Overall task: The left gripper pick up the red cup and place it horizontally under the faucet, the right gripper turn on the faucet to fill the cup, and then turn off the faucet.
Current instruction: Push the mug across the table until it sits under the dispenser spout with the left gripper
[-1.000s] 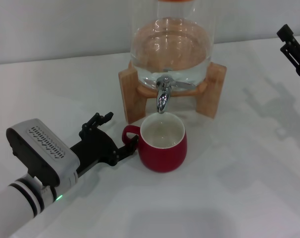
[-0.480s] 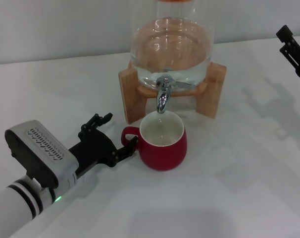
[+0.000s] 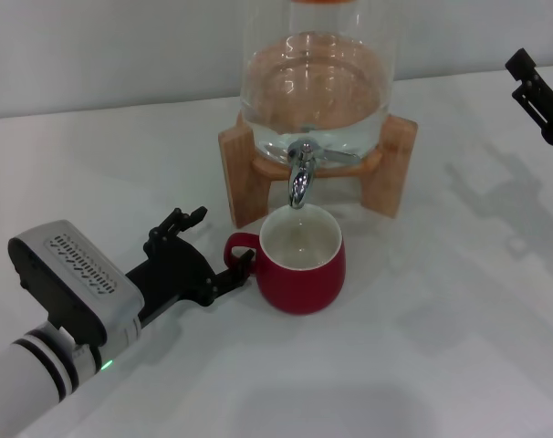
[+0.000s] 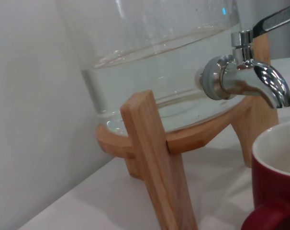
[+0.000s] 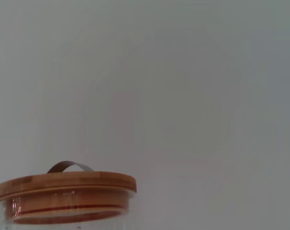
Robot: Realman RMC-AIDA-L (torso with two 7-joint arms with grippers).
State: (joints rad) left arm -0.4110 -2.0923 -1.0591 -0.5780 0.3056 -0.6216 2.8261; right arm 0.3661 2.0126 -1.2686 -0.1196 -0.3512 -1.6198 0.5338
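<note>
Left gripper low over the table, fingers spread apart, one tip by the handle of the red cup, the other out to the side near the wooden stand. Nothing clamped; whether the near tip touches the handle is hard to tell from the head view. Cup upright on the table, directly below the spout of the faucet, white inside showing, handle toward the left gripper. Faucet fixed to the front of the glass dispenser, which holds clear water and sits on the stand. Left wrist view: spout just above the cup rim, lever raised. Right gripper high at the far right edge, well apart from the faucet; only partly in view, its opening cannot be read. Right wrist view shows the dispenser's wooden lid.
</note>
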